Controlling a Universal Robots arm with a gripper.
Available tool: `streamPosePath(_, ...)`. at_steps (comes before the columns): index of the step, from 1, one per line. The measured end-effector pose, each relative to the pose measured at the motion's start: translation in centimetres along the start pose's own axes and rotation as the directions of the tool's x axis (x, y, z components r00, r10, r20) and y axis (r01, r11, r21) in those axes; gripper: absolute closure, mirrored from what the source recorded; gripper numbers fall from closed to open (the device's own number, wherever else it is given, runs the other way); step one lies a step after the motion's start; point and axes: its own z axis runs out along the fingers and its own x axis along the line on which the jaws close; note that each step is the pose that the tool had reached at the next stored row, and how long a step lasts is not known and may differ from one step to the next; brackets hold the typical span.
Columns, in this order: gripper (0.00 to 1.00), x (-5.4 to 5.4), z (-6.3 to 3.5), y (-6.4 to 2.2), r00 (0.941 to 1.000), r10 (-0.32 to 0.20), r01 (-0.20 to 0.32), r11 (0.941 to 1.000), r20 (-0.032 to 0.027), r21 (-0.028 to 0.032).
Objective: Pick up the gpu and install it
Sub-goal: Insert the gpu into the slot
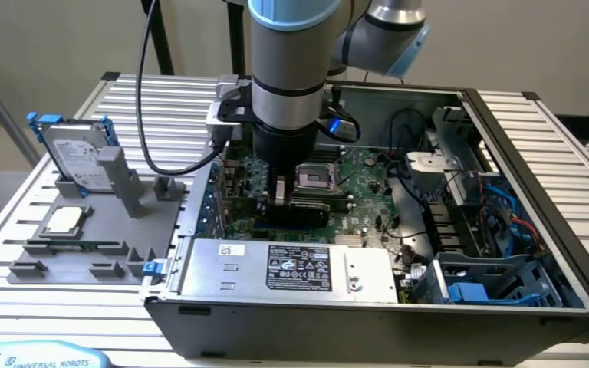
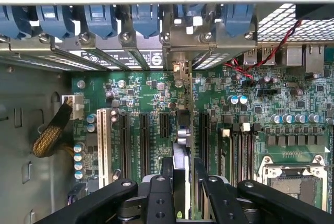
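Faintly, "UNIVERSAL ROBOTS" on teal pendant [image 1: 39, 356]; claw [image 2: 182, 182] grips gpu [image 2: 181, 153].

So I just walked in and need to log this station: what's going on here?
The robot arm's gripper is down inside the open computer case, shut on the gpu. It holds the card on edge over the motherboard, in line with the expansion slots. A hard drive and a CPU chip sit on the grey holder outside.
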Motion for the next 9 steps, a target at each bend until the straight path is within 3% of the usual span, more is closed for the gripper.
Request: streamPosePath(9,0.73,0.00,-0.01,0.00,1.0000,0.000,0.000,1.0000,-0.0002,0.0000)
